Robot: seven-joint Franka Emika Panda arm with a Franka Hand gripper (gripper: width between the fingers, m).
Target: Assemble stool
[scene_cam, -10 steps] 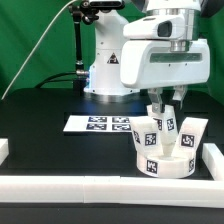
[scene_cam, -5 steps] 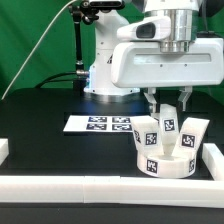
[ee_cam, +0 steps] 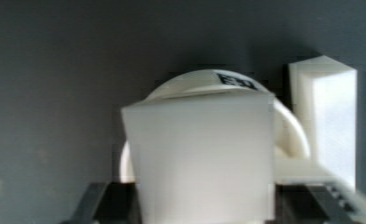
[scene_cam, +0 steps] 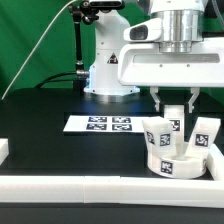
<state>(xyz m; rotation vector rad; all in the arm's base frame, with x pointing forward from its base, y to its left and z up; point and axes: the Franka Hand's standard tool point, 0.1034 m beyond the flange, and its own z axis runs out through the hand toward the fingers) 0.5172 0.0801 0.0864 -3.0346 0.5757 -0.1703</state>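
Marker board [scene_cam: 108,124] sits mid-desk, flat. Over toward the desk's front right corner is the round seat [scene_cam: 175,160], legs standing on it. The gripper [scene_cam: 174,100] is clamped on the middle leg [scene_cam: 172,131], fingers snug against both sides.

The seat [scene_cam: 173,158] and legs [scene_cam: 206,134] look like smooth matt white plastic with printed black-and-white tags, the table [scene_cam: 50,150] is covered in matt black, the marker board [scene_cam: 102,124] looks thin and paper-flat, and the arm's casing [scene_cam: 165,62] is glossy white plastic.
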